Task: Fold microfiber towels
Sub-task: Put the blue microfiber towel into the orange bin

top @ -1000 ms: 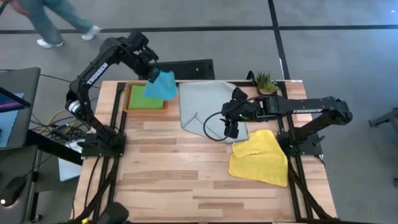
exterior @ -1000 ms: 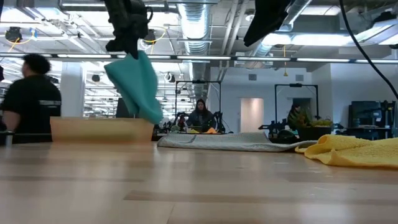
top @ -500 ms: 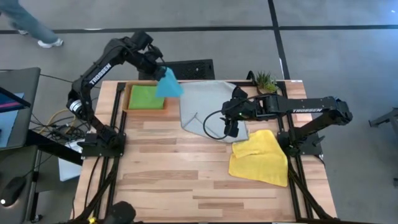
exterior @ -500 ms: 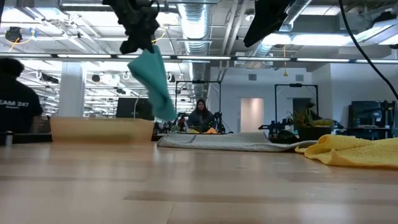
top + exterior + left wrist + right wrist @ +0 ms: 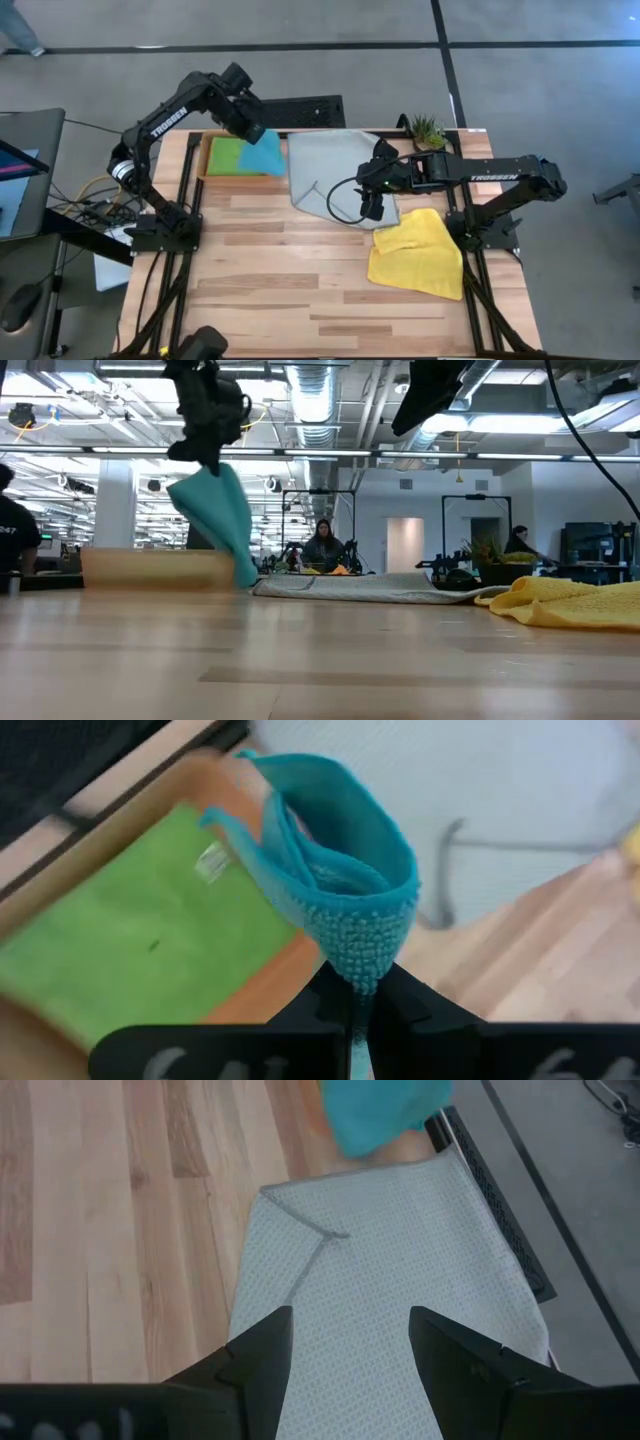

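My left gripper [image 5: 250, 127] is shut on the sky blue towel [image 5: 263, 155], high over the right end of the shallow orange tray [image 5: 205, 165]. The lime green towel [image 5: 226, 156] lies flat in that tray. The pale grey towel [image 5: 330, 170] lies spread on the table at the far middle. The yellow towel [image 5: 418, 255] lies crumpled at the right. My right gripper [image 5: 345, 1350] is open and empty, hovering over the grey towel's near right part. My left gripper pinches a bunched fold of the blue towel [image 5: 360, 955] between its two fingers, several layers together, coming from above. The towel hangs below the fingers in the low view [image 5: 215, 520], clear of the table, slack.
A small potted plant [image 5: 427, 130] stands at the far right corner. A black cable [image 5: 340, 200] loops over the grey towel by my right arm. A dark mat [image 5: 305, 110] lies behind the table's far edge. Bare wood lies at the near half.
My left gripper has carried the blue towel first toward the table's right and far edge, then down and back a little; the towel swings below it and now hangs lower by the tray's right end. A person is walking out of view at the far left.
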Tool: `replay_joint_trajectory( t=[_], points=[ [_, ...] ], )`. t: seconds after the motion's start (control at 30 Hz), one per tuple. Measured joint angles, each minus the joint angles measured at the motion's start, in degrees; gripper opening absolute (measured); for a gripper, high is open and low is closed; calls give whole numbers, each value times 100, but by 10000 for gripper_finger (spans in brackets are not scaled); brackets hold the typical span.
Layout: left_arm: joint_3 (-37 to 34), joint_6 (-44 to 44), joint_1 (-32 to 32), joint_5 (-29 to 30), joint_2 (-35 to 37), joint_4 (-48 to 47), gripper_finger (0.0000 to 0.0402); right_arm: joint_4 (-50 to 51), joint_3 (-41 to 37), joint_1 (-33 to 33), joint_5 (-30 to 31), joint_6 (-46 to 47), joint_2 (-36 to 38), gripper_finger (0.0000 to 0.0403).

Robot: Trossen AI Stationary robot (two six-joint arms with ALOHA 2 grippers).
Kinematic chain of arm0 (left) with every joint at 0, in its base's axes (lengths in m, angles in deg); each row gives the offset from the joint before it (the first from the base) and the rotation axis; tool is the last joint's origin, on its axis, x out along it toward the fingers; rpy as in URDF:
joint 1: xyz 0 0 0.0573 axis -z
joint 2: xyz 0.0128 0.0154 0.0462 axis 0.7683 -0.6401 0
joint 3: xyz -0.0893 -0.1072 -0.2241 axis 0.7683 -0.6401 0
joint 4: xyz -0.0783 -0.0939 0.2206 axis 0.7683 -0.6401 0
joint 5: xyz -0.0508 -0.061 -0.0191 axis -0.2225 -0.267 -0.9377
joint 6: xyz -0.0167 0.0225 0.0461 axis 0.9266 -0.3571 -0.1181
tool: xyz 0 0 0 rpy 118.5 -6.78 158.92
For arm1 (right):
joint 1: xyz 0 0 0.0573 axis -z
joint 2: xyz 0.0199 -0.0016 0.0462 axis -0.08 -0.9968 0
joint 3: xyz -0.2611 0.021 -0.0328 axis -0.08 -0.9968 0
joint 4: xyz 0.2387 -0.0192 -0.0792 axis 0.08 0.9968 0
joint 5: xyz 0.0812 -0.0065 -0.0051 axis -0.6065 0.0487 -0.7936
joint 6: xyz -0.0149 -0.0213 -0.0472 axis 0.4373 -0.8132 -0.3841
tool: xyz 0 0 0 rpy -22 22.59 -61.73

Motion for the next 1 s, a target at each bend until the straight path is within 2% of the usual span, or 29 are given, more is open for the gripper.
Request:
replay_joint_trajectory(
  t=[0.2, 0.57, 0.9, 1.0],
  points=[
    [-245, 95, -137, 858, 1, -360, 0, 7, 0, 0, 0, -2, 0, 226],
    [-742, 151, -221, 2210, 0, -384, 0, 9, 0, 0, 0, -151, 0, 226],
    [-1577, 79, -308, 2426, 0, 199, 0, 11, 0, 0, -2, -151, 0, 226],
    [-1671, 83, -405, 2654, 0, 201, 0, 11, 0, 0, -2, -151, 0, 226]
  ],
)
